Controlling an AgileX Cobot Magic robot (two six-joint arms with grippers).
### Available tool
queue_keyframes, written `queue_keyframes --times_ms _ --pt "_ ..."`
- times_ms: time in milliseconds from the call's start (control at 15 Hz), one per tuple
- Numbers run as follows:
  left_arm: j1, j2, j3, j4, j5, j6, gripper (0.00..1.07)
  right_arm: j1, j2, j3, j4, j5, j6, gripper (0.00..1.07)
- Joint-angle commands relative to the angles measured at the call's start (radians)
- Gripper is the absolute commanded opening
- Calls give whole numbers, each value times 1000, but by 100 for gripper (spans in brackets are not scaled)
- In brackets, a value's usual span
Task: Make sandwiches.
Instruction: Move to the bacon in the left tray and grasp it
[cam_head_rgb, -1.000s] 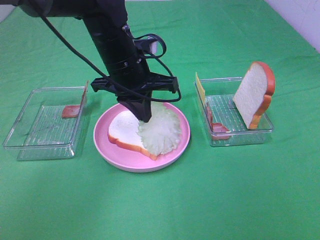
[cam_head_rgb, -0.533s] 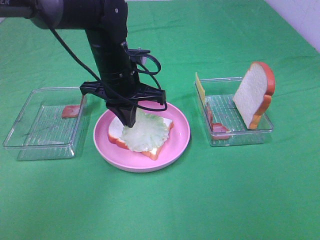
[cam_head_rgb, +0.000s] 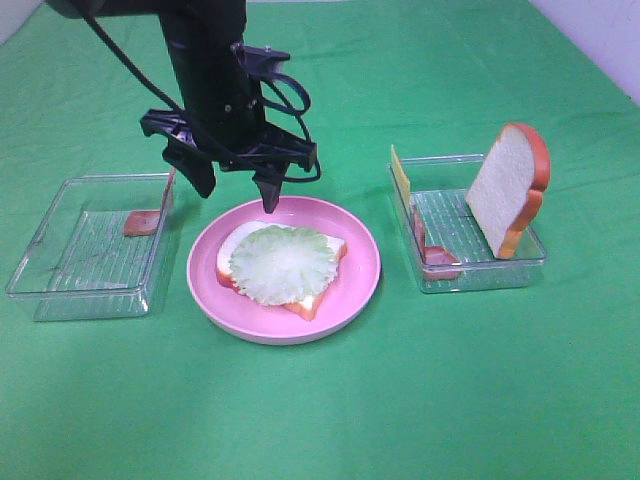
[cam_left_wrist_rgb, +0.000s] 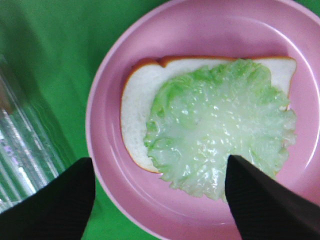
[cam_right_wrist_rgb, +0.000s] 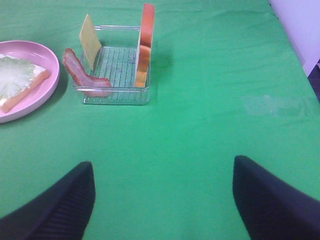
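A white bread slice (cam_head_rgb: 325, 294) with an orange-brown crust lies on the round pink plate (cam_head_rgb: 355, 290), and a pale green lettuce leaf (cam_head_rgb: 281, 264) lies flat on it. My left gripper (cam_head_rgb: 232, 188) hangs open and empty just above the plate's far edge. In the left wrist view its fingers (cam_left_wrist_rgb: 55, 202) straddle the lettuce (cam_left_wrist_rgb: 220, 122) and bread (cam_left_wrist_rgb: 135, 115). A second bread slice (cam_head_rgb: 508, 190), a yellow cheese slice (cam_head_rgb: 400, 175) and a bacon strip (cam_head_rgb: 434, 254) stand in the right clear tray (cam_head_rgb: 480, 270). My right gripper (cam_right_wrist_rgb: 162, 200) is open over bare cloth.
A clear tray (cam_head_rgb: 90, 245) at the left holds one bacon strip (cam_head_rgb: 143, 222). Green cloth (cam_head_rgb: 400, 400) covers the table. In the right wrist view the right tray (cam_right_wrist_rgb: 112, 75) sits beyond the gripper, with the plate (cam_right_wrist_rgb: 30, 75) beside it.
My left gripper carried the lettuce leftward onto the bread, let go of it, opened and rose. The lettuce now lies centred on the slice.
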Motion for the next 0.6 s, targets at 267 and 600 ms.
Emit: queue_keyframes --times_ms 267,600 --pt "47 -15 -207 82 148 -80 71 -4 -13 4 2 -9 -13 73" --pt "170 -11 -205 15 148 -82 71 -4 -13 4 3 -9 -13 73"
